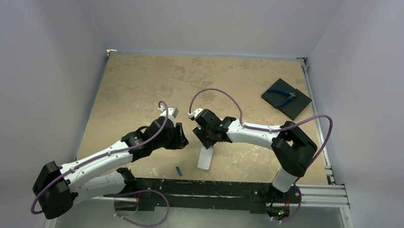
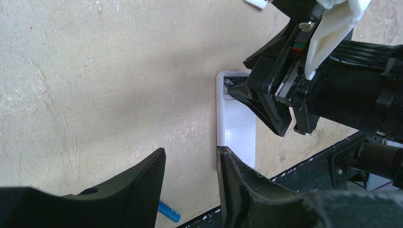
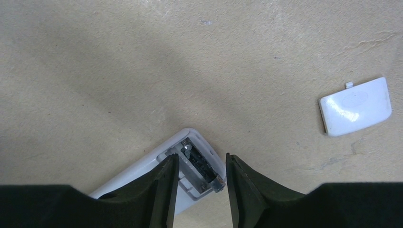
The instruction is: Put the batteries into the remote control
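Nearest to the arm bases lies the blue battery point(image 1: 178, 170), alone on the table point(image 1: 140, 81), with its long axis slanted, not parallel to the near edge. It is just left of the near end of the remote control point(image 1: 205, 158), close but apart from it. The remote lies back side up, and its long axis runs from near to far. The left gripper point(image 2: 192, 171) hangs a little farther, above bare table beside the remote, with its jaws moderately open and nothing between them. The blue battery is toward the near side from it, and I judge this arm the nearer one to fetch it. The right gripper point(image 3: 202, 175) stands over the far end of the remote, its jaws a narrow gap apart on either side of the open compartment point(image 3: 190, 152). There the dark battery point(image 3: 202, 166) already lies, and I see no grip on it. Farther, the white cover point(image 3: 355, 107) rests separately; its moulded mark is not readable. At the far right are the black pad point(image 1: 297, 104) and pliers point(image 1: 281, 96). No writing can be read anywhere.
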Robot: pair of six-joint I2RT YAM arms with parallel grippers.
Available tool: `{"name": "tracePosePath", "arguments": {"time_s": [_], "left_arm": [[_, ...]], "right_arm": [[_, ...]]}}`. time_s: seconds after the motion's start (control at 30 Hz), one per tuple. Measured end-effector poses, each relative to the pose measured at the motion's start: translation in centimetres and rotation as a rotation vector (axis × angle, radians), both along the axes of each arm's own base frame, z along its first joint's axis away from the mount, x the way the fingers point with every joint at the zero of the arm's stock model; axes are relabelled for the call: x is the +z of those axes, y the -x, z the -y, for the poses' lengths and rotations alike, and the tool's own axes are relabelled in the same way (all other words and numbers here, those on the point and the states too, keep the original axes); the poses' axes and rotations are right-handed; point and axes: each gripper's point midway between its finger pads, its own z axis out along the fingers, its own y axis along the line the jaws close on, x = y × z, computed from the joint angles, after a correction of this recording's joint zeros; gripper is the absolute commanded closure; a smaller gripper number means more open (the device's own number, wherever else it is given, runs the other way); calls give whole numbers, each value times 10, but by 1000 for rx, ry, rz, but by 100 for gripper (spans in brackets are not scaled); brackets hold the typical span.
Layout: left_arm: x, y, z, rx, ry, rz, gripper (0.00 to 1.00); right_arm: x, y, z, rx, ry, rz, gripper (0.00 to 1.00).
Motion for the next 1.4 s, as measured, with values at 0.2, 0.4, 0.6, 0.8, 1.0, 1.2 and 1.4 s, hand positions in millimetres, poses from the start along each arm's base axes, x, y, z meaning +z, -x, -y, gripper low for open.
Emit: {"name": "tracePosePath", "arguments": {"time_s": [0.2,0.4,0.6,0.8,1.0,1.2,1.4], "left_arm": [[-3,0,0,-5,-11,-3,56],[-4,0,0,-5,-15,-7,56],[-5,0,0,-5,-17,-9,56],[-6,0,0,-5,-20,-11,56],[-6,0,0,-5,-20,-11,56],[-7,0,0,-5,-22,-13,56],[-7,0,0,-5,-24,-15,56]], "right_arm": [[-2,0,0,0,5,-3,57],[-5,-1,1,-3,14,-6,57],[-5,0,1,-3,14,-6,63],[-5,0,1,-4,13,-8,69],[-5,0,1,-4,11,-6,81],[-1,0,-1,-2,0,-3,80],[-1,0,-1,-3,0,-3,77]]}}
